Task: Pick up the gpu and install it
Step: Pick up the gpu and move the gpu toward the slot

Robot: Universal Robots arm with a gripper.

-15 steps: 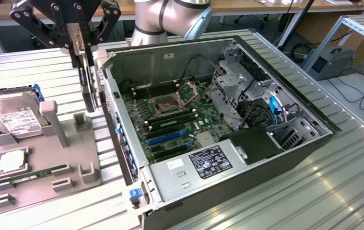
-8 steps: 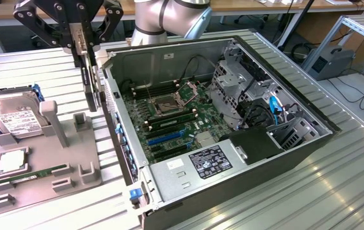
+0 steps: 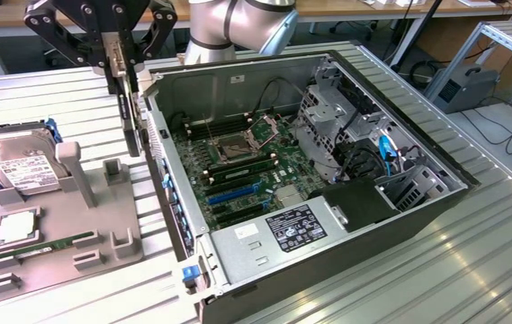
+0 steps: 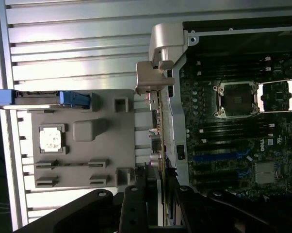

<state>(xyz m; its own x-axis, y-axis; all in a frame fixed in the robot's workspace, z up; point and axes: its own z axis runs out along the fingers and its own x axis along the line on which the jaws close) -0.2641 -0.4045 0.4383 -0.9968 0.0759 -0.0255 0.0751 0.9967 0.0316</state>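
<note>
The gpu (image 3: pixel 131 128) is pinched by the claw (image 3: pixel 123 67) and held on edge, just outside the open computer case (image 3: pixel 400 216) wall beside the grey holder (image 3: pixel 67 223), apparently so its board stands square to the motherboard (image 3: pixel 237 172)

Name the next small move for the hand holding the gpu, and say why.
Probably shift the hand toward the exterior view's right, over the case wall: the gpu hangs edge-on outside the case, short of the blue slots.
</note>
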